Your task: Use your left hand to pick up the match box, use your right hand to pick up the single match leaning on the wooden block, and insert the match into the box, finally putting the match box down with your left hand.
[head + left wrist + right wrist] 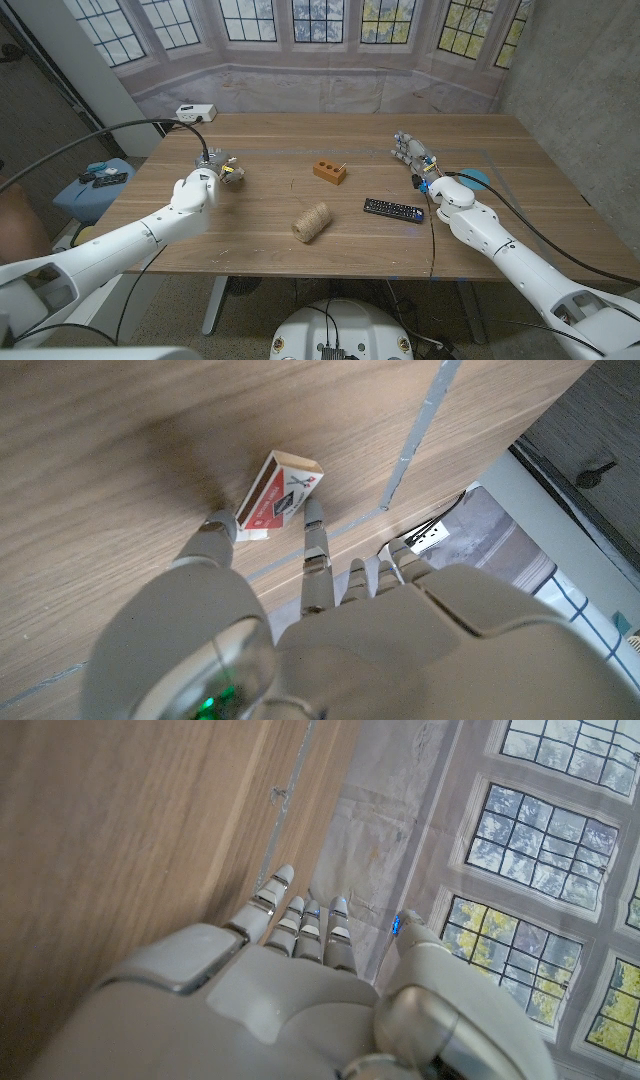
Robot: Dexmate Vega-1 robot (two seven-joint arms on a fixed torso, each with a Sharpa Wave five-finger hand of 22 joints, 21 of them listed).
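At the desk's (260, 250) left side, the robot's left hand (200, 185) hovers over the match box (280, 493), two fingers (313, 540) spread to either side of it, though whether they grip it cannot be told. The box lies flat on the wood near a taped line, its red printed face up, its tray pushed slightly out. Bare wood stretches toward the near edge. At centre, a small wooden block (329, 171) stands with the single match (340, 166) leaning on it; a spool of twine (311, 222) lies nearer the front edge, and a black remote control (393, 210) just right of it. Right of centre, the right hand (418, 160) waits toward the desk's back, fingers extended and holding nothing.
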